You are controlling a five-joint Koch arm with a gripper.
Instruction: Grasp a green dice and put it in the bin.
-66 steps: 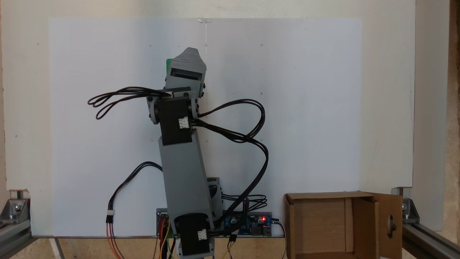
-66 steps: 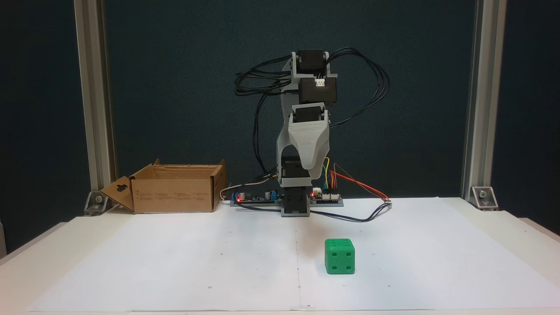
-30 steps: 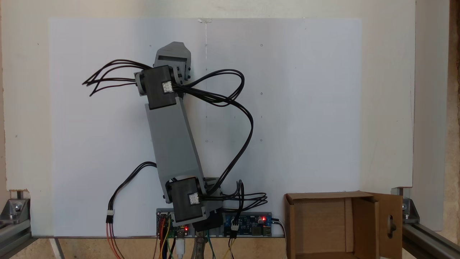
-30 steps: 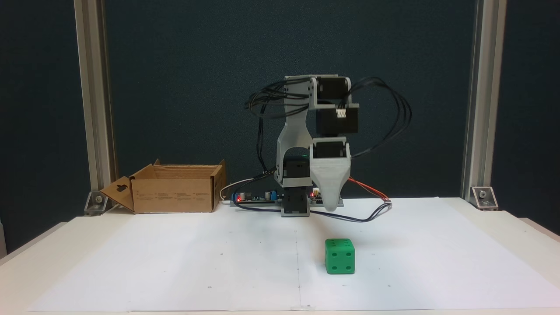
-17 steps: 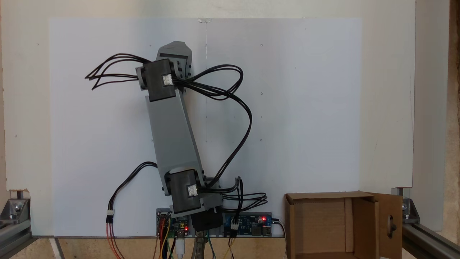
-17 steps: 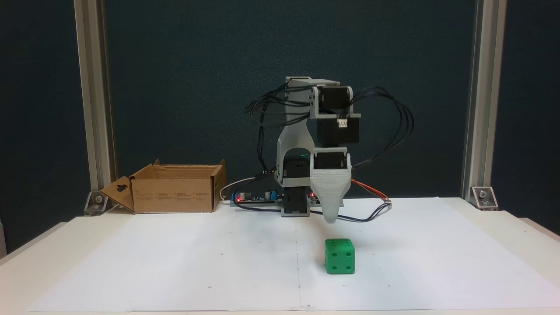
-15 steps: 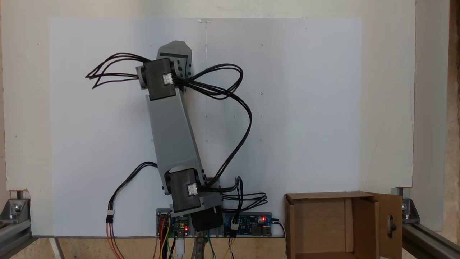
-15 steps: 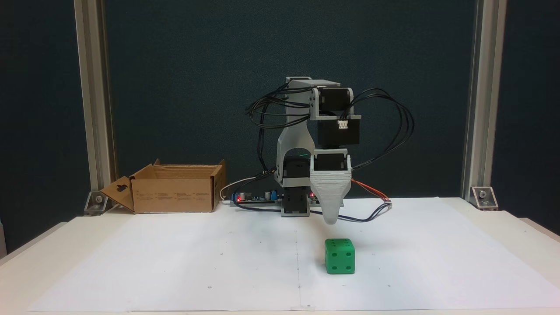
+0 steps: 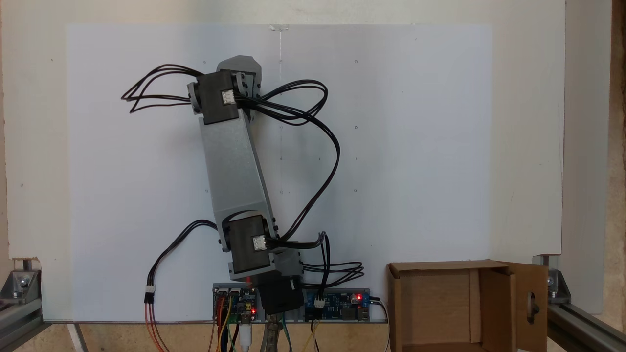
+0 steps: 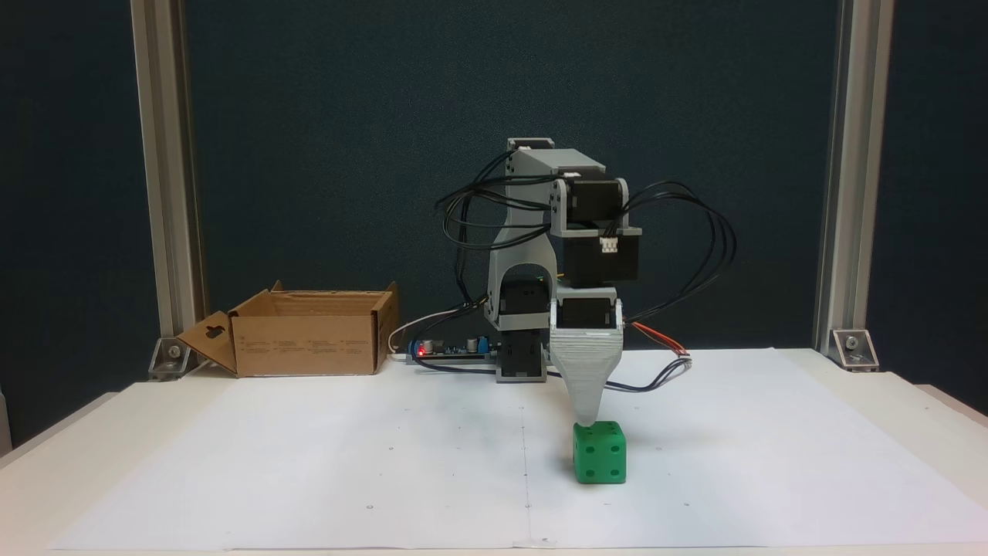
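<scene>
Approach step: grey printed claw tip at small bright green plastic dice top; spread unclear; next, straddle and clamp

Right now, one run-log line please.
phase: approach | pincer: at small green plastic dice top, grip unclear | brown cardboard bin: apart

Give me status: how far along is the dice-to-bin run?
Done: the approach. The tool sits just over the green dice, tip at its top edge. In hand: the grasp itself; the dice rests on the white paper, and whether the jaws are open cannot be told. Left: closing on it, lifting, carrying it to the cardboard bin at the left of this view, which looks empty from above.
</scene>
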